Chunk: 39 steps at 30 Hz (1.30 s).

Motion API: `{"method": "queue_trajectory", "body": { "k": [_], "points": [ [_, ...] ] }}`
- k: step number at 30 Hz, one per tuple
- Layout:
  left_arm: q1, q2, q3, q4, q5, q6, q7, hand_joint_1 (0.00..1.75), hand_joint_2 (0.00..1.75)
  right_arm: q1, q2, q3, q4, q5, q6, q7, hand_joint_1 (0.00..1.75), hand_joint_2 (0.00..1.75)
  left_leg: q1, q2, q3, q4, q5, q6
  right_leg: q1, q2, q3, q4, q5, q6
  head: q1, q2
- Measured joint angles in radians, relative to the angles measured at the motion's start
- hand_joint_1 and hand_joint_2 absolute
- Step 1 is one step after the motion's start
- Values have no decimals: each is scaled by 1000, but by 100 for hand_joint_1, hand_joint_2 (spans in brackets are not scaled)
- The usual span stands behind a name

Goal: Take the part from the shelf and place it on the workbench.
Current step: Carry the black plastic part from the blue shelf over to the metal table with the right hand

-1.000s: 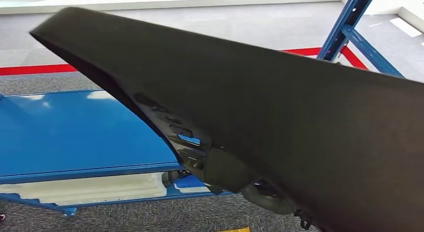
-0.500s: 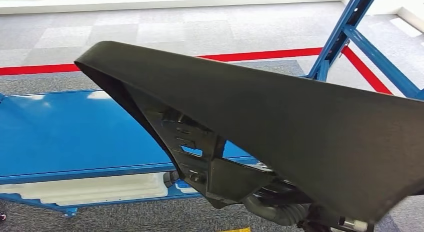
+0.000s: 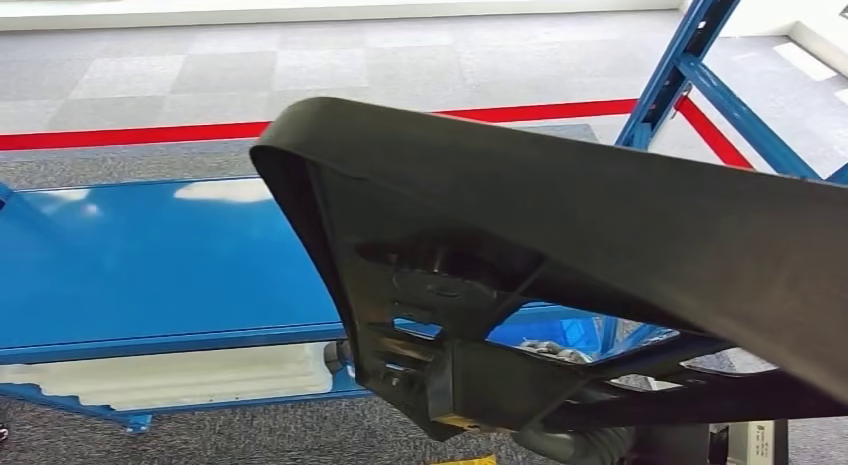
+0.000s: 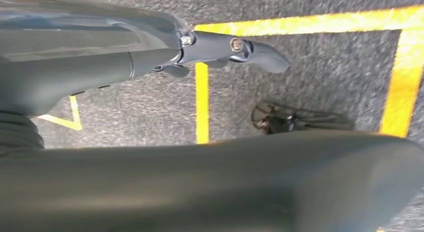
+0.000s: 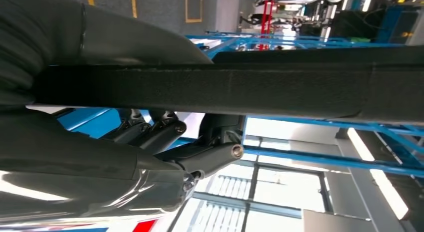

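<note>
Part (image 3: 620, 235), a large black moulded plastic piece, is hanging in the air in front of the robot and above the blue shelf (image 3: 150, 265), tilting so that its rounded narrow end is pointing away over the shelf's flat deck while its wide end is running off toward the robot's right. Its underside is showing ribs, clips and cut-outs, and through those openings bits of the shelf are showing. In the right wrist view the right hand (image 5: 165, 132) is gripping the part (image 5: 225, 90): the thick thumb is lying across one face of a long black edge and the darker fingers (image 5: 210, 157) are curling around the other face, with the shelf's blue rails lying beyond. In the left wrist view the left hand's broad dark curved thumb is lying close to the camera (image 4: 225, 182), one dark finger (image 4: 260, 52) is sticking out straight over the grey carpet, and the part is not showing at this hand. Yellow tape lines (image 4: 201, 107) are marking the carpet below that hand. Beyond the shelf, a red floor stripe (image 3: 130, 137) is crossing the grey carpet tiles, and a slanted blue upright (image 3: 680, 55) of the shelf frame is rising on the robot's right.
</note>
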Motion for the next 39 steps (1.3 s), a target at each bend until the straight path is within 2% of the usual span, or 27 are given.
{"method": "queue_trajectory", "body": {
  "k": [3,5,6,8,9,10,11,12,14,15,16,17,19,20,21,22,24,25,26,27,29,31,34,35,36,37,39],
  "points": [
    [2,0,-5,0,-8,0,19,0,175,2,0,-6,4,-6,1,1,175,175,-1,-4,-9,4,10,-20,4,2,-4,-16,5,-22,-1,0],
    [4,0,-9,0,-16,1,41,0,175,5,1,-11,9,-10,1,2,175,175,1,-4,-20,22,-11,-30,3,-4,-15,-18,14,-40,-1,0],
    [5,-1,-13,0,-23,2,53,0,175,9,2,-15,10,-13,2,2,175,175,2,-4,-32,54,-43,-35,2,-8,-22,-19,20,-48,-1,0],
    [7,-1,-25,0,-39,2,73,0,175,23,5,-25,12,-16,4,3,175,175,4,-3,-68,168,-128,-43,4,-16,-39,-19,31,-58,-2,0],
    [7,-1,-30,0,-46,1,77,0,175,30,6,-29,13,-17,4,2,175,175,5,-3,-82,225,-159,-44,6,-19,-47,-18,37,-60,-2,0],
    [8,0,-34,0,-52,0,79,0,175,34,8,-32,13,-15,5,1,175,175,5,-3,-83,258,-171,-43,9,-22,-55,-18,43,-61,-2,0],
    [8,0,-38,0,-58,-1,80,0,175,37,9,-34,13,-14,7,-1,175,175,3,-3,-67,254,-164,-39,12,-24,-62,-17,48,-62,-2,0],
    [8,1,-44,0,-62,-2,80,0,175,37,10,-36,13,-12,10,-2,175,175,1,-3,-31,208,-142,-32,16,-24,-68,-17,53,-62,-2,0],
    [7,6,-53,0,-66,-3,76,0,175,32,13,-38,11,-9,16,-4,175,175,-9,-3,67,61,-93,-9,21,-24,-75,-17,63,-60,-1,0],
    [5,8,-55,0,-67,-3,73,0,175,28,15,-39,10,-7,19,-4,175,175,-15,-3,102,2,-79,-1,23,-24,-77,-17,68,-57,-1,0],
    [4,11,-56,0,-67,-2,70,0,175,23,17,-38,8,-7,20,-3,175,175,-19,-2,119,-32,-75,5,22,-24,-80,-17,74,-52,-1,0],
    [4,13,-56,0,-67,-1,68,0,175,19,19,-38,7,-6,20,-3,175,175,-23,-2,122,-43,-74,7,21,-24,-82,-18,80,-45,-1,0],
    [4,16,-57,0,-65,1,66,0,175,12,22,-38,6,-7,23,-1,175,175,-22,0,114,-52,-57,11,18,-21,-89,-18,86,-33,-1,0],
    [5,17,-57,0,-62,2,64,0,175,6,23,-37,6,-9,27,0,175,175,-20,2,108,-57,-47,14,18,-17,-96,-10,73,-29,-1,0],
    [4,18,-57,0,-57,3,62,0,175,-4,23,-36,7,-14,34,3,175,175,-17,4,99,-61,-35,17,19,-13,-106,12,45,-25,0,0],
    [4,19,-57,0,-50,4,58,0,175,-19,24,-33,12,-23,42,8,175,175,-15,7,88,-63,-25,19,19,-9,-120,53,2,-23,0,0],
    [3,19,-56,0,-39,4,50,0,175,-53,29,-25,27,-48,53,21,175,175,-16,11,62,-58,-10,23,19,-8,-147,168,-76,-19,1,0],
    [3,19,-55,0,-35,4,47,0,175,-69,32,-22,37,-58,54,28,175,175,-16,13,49,-53,-3,23,18,-8,-151,212,-90,-16,1,0],
    [3,19,-55,0,-33,6,45,0,175,-82,34,-19,45,-61,51,33,175,175,-15,14,35,-47,2,22,17,-9,-140,226,-82,-14,1,0],
    [3,19,-55,0,-32,8,43,0,175,-91,35,-18,51,-55,44,35,175,175,-14,14,22,-40,7,20,16,-9,-113,204,-58,-12,1,0],
    [3,19,-54,0,-34,15,39,0,175,-101,39,-15,61,-8,22,28,175,175,-14,14,-2,-23,13,15,15,-8,-24,79,-12,-11,1,0],
    [2,20,-54,0,-39,17,36,0,175,-98,48,-6,71,60,-7,5,175,175,-16,13,-18,-10,21,7,18,-6,34,-22,-4,-17,1,0],
    [1,22,-55,0,-46,17,33,0,175,-88,60,13,81,124,-42,-28,175,175,-16,11,-31,-5,34,-8,19,-6,31,-44,-2,-33,0,0],
    [1,24,-55,0,-48,17,31,0,175,-86,61,17,82,133,-49,-34,175,175,-15,11,-36,2,22,-14,18,-8,24,-46,4,-42,0,0],
    [0,25,-55,0,-50,16,28,0,175,-85,62,20,83,138,-54,-38,175,175,-13,10,-44,24,-6,-21,15,-11,16,-47,11,-52,0,0],
    [-1,27,-55,0,-50,14,24,0,175,-84,62,23,84,141,-57,-42,175,175,-9,10,-55,64,-48,-28,13,-14,6,-48,19,-61,-1,0],
    [-4,27,-56,0,-50,12,15,0,175,-84,63,26,84,144,-59,-46,175,175,-3,10,-81,183,-133,-40,14,-19,-16,-46,34,-67,-1,0]
  ]
}}
